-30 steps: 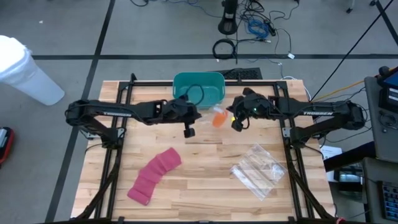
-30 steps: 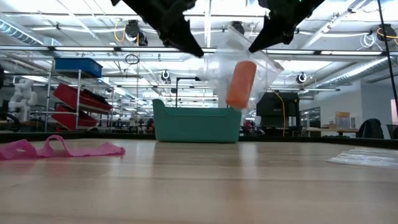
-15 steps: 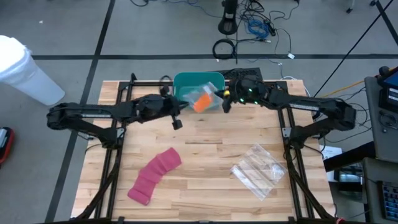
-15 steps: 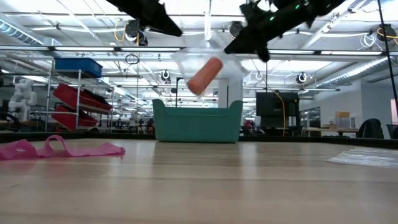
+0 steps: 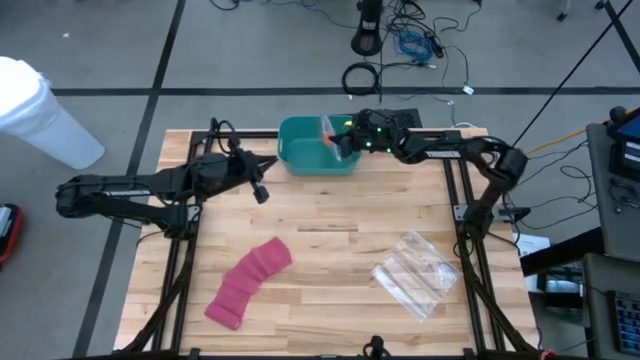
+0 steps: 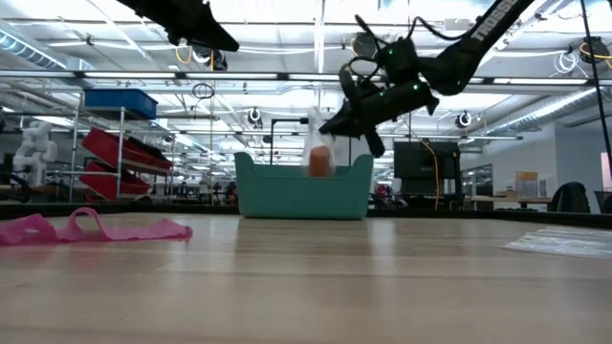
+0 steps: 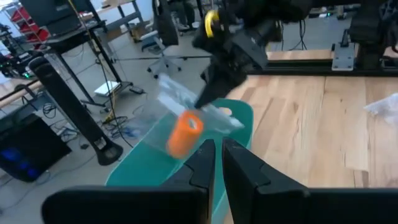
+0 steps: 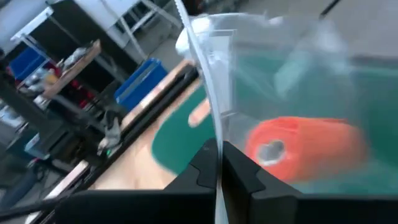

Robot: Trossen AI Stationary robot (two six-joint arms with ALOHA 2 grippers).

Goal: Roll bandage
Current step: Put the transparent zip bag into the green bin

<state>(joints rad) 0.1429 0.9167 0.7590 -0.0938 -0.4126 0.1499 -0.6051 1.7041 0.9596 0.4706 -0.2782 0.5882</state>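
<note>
An orange rolled bandage sits inside a clear plastic bag that hangs over the teal bin at the table's far edge. My right gripper is above the bin, shut on the bag. My left gripper hovers left of the bin, shut and holding nothing; its fingers point at the bin and bag. A pink bandage lies unrolled on the near left of the table, partly wavy in the low view. My right gripper pinches the clear bag's upper edge between its two fingers. The fingers come from the table's right, slanting a little downward. The bag hangs below them with the orange roll in its lower part, at the height of the bin's rim.
A heap of clear plastic bags lies near the right front of the table. Black frame rails run along both table sides. Bare wood lies between the pink bandage and the bags.
My right gripper has swung toward the far edge and leftward, sinking and rolling, and has carried the bag with the orange roll from mid-table to over the teal bin. My left gripper has drawn back toward the table's left edge, away from the bag.
</note>
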